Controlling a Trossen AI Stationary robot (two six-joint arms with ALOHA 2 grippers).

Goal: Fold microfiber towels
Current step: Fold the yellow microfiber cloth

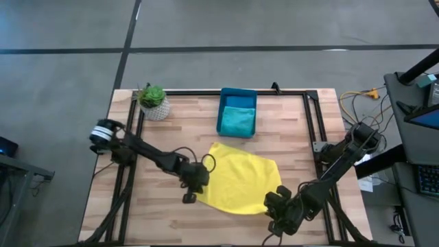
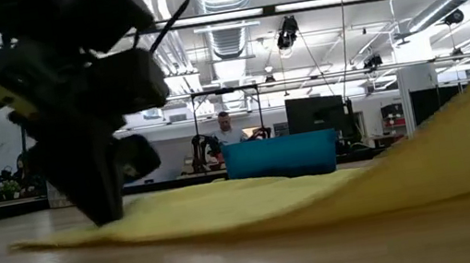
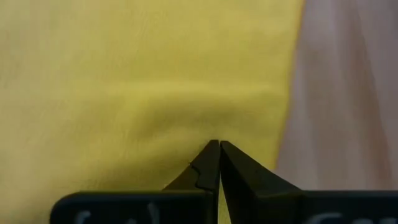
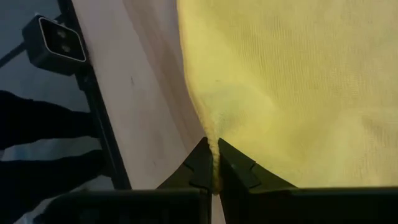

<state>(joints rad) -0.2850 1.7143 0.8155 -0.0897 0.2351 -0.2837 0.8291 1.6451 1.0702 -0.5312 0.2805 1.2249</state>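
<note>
The yellow towel [image 1: 240,180] is spread on the table [image 1: 178,123]. One near corner is pinched by the right gripper [image 4: 213,155], fingers clamped on cloth; the left gripper [image 3: 217,149] is over the towel, likewise closed. Farther back, a teal towel [image 1: 237,122] is seen inside the blue bin [image 1: 237,94].

The towel [image 1: 240,180] spread on the table is a plain bright yellow, no pattern on it. The table [image 1: 295,123] is pale wood in lengthwise strips, framed by black rails [image 1: 310,123]. The bin [image 1: 237,96] at the far edge is blue, and the cloth [image 1: 237,121] inside it is teal. A small plant [image 1: 151,95] has green leaves in a whitish pot with a faint criss-cross pattern. Both arms are black; the left gripper [image 3: 217,155] and right gripper [image 4: 213,163] are black too, and the left arm carries a white band [image 1: 103,130]. The floor [image 1: 68,41] is grey with dark lines.
</note>
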